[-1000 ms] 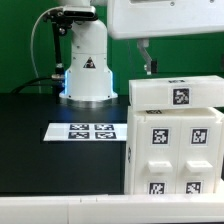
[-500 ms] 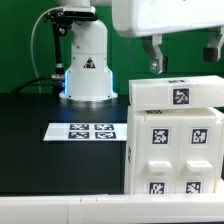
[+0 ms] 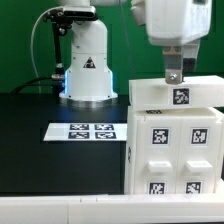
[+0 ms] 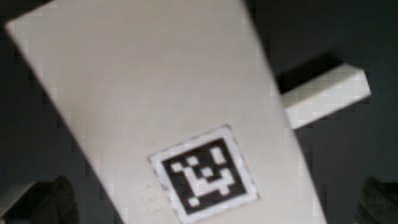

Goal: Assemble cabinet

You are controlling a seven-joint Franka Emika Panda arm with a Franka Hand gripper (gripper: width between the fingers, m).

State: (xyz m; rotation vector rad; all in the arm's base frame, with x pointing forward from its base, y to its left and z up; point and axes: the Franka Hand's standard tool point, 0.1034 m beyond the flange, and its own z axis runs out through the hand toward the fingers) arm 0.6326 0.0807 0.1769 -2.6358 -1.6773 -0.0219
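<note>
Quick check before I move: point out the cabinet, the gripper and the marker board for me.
cabinet (image 3: 175,150): exterior view, on its tagged front face.
gripper (image 3: 174,77): exterior view, at the fingertips just above the cabinet's top.
marker board (image 3: 85,131): exterior view, at the middle of the flat sheet between its four tags.

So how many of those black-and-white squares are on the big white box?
7 in view on the cabinet: a top tag on its upper face, one on the left side, one on the front of the top block, and four on the front below it, as two upper tags and two lower tags. Hidden sides may carry more.
</note>
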